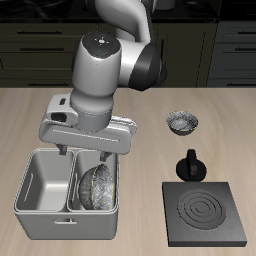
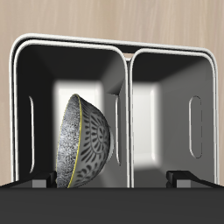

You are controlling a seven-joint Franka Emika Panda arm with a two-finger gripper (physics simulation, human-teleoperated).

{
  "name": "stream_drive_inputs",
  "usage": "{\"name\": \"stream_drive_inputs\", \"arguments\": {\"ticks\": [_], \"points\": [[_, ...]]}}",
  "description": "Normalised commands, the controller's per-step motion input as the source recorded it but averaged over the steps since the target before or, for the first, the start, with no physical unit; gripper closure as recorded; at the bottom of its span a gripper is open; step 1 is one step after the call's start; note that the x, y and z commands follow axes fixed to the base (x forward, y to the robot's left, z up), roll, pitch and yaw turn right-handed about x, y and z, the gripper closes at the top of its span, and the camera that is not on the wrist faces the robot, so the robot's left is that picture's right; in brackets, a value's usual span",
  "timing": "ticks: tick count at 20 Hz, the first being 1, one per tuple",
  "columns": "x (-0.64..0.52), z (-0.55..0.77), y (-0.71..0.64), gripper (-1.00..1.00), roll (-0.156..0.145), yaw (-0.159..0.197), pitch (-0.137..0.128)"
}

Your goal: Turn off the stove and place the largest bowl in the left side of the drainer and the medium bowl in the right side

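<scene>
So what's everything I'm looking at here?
Drainer: one, light grey metal, two compartments, near the table's front edge.
Speckled grey bowl: one, tilted on its edge in the drainer compartment nearer the stove.
Small speckled bowl: one, grey, upright on the table, farther back.
Stove: one, black, flat, ring coil, beside the drainer.
Knob: one, black, just behind the stove.
Table: one, light wood.
Cabinets: dark, behind the table.
Robot arm: one, white and grey.
Gripper: one, open, above the drainer.
</scene>
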Motion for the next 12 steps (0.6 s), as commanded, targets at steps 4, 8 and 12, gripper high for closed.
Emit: {"name": "stream_drive_inputs", "arguments": {"ticks": [4,8,12], "points": [[-0.18,-0.08,0.05,-1.00,0.032,-0.051,0.006],[-0.38,0.01,0.16,-1.00,0.123,-0.060,-0.019],[-0.37,0.08,0.06,-1.00,-0.017,-0.001,-0.044]]}}
